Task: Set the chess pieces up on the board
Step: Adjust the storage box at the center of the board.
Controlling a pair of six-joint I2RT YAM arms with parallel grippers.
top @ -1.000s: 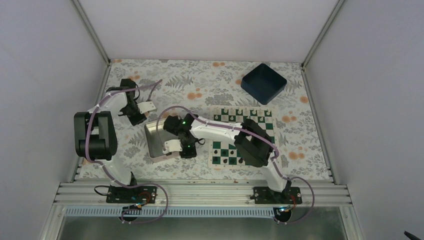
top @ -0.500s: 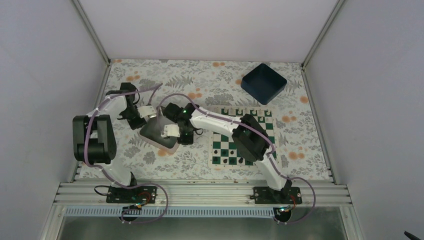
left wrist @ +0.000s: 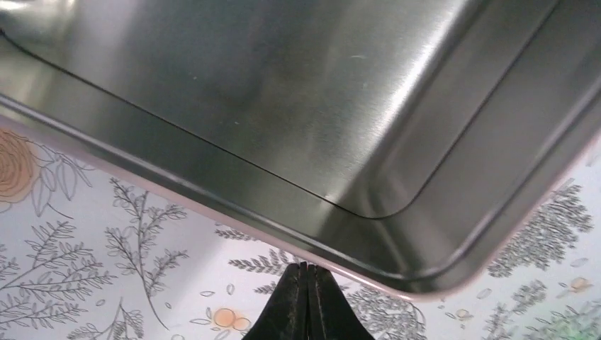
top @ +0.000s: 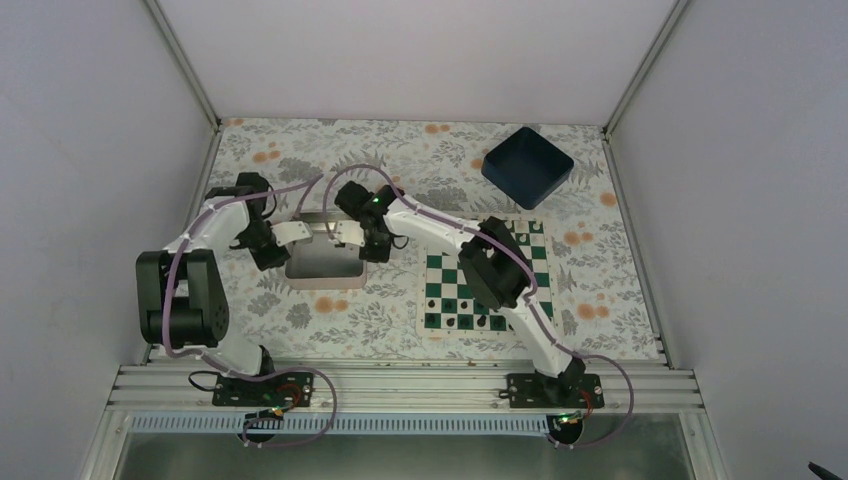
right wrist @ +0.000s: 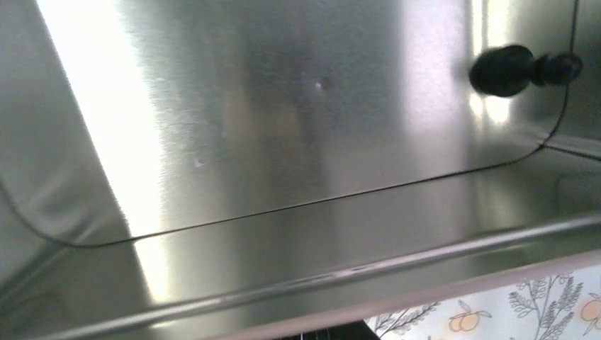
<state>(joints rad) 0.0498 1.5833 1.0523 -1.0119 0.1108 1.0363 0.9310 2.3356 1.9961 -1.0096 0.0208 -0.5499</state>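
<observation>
A: Why are both arms on the tin?
B: The tin (top: 323,262) is left of centre in the top view, left of the board (top: 447,290) and apart from it. The left jaws are at its upper left corner, the right jaws at its upper right. It looks like a push from two sides so the tin can be shifted or turned. That's my guess.
A: Jaws?
B: Left: the fingertips (left wrist: 292,312) are pressed together right at the rim, bottom centre of the left wrist view. It reads as a push on the outside of the tin. Right: only a dark sliver shows under the rim, at the bottom edge of the right wrist view. They're together too, and I'd say it's the same push.
A: Anything inside?
B: One black piece (right wrist: 523,69), upper right of the right wrist view, on its side in a corner of the tin floor. Getting it out is likely why the tin is being handled.
A: Is the tin lifted or resting on the desk (top: 400,160)?
B: Can't tell.
A: And the board?
B: It lies flat, right of centre, with green and white checks and a thin white border. The right arm (top: 440,240) crosses over it. The chess pieces (top: 466,322) are tiny and dark, much smaller than a square. They stand along the top edge and near the bottom edge, too small to tell which kind. A blue bin (top: 527,165) sits upper right, apart from the board.
</observation>
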